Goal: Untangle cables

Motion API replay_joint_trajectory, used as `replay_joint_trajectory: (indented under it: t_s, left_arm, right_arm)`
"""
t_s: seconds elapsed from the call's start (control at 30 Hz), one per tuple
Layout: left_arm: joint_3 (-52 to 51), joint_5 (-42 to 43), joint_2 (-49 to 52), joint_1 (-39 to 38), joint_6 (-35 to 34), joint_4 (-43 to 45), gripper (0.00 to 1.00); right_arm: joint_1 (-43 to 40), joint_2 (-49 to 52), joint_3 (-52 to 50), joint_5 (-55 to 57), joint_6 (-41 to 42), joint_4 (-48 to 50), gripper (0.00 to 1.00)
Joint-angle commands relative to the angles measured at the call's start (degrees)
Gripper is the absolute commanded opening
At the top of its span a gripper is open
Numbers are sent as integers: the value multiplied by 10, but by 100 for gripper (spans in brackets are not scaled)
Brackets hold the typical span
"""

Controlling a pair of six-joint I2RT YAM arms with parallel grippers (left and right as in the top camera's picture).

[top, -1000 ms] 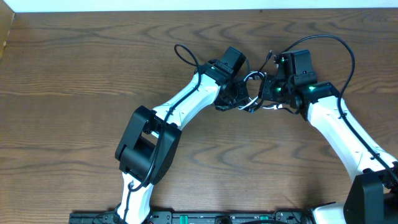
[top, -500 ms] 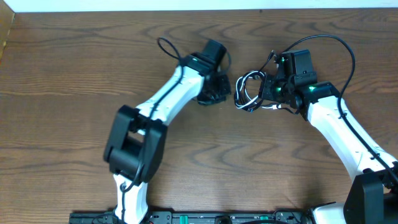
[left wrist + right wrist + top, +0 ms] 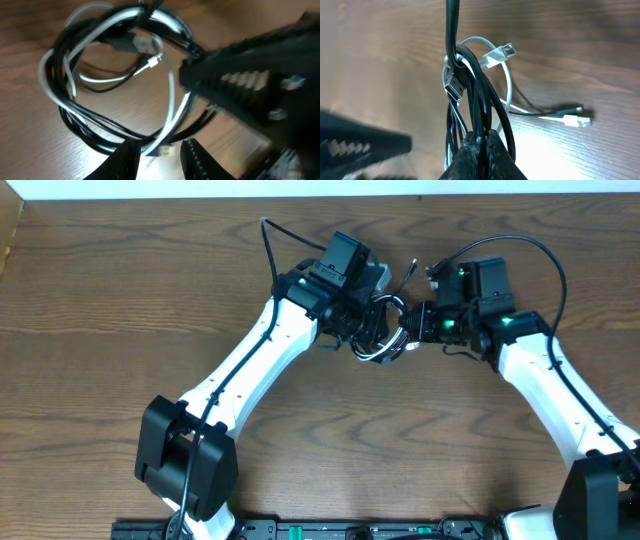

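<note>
The white cable [image 3: 172, 100] and the black cable [image 3: 80, 135] lie coiled together in one tangled bundle [image 3: 388, 340] just above the table. My right gripper [image 3: 481, 142] is shut on several black strands of the bundle and holds it up; in the overhead view my right gripper [image 3: 413, 327] is at the bundle's right side. A white plug [image 3: 500, 52] and a black USB plug [image 3: 454, 87] hang near the top of the loop. My left gripper [image 3: 160, 150] is open at the bundle's left edge, with a white strand between its fingers. In the overhead view my left gripper [image 3: 370, 328] meets the bundle.
Two small plugs [image 3: 574, 118], one black and one white, lie on the wooden table [image 3: 120, 330] beyond the bundle. The arms' own thick black wires [image 3: 530, 245] loop above the right wrist. A pale wall edge [image 3: 300, 188] runs along the far side.
My left arm swung away to the left, then came back to the bundle and now has its open fingers at the coil. The right gripper kept its hold; the bundle shifted slightly left.
</note>
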Motion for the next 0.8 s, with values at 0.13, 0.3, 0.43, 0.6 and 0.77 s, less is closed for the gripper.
replay_joint_trajectory:
  t_s: [0.13,0.3,0.43,0.6,0.77]
  left_arm:
    - [-2,7,1,40,74,-21,34]
    - [-2,-24,1,52,45,-20,43]
    - [-2,-98,5,49,-29,-17,45]
    - [-2,-101,26,49,-84,-10,47]
    - [-2,-71,45,49,-88,-5,48]
  right_arm:
    - [-74,-5,5,-166,-120,-20,1]
    - [-89,-5,5,-198,-163,-52,1]
    - [-88,-5,5,-205,-175,-63,1]
    - [-88,-5,5,-207,-175,-63,1]
    - [-88,-5,5,-206,-175,-63,1]
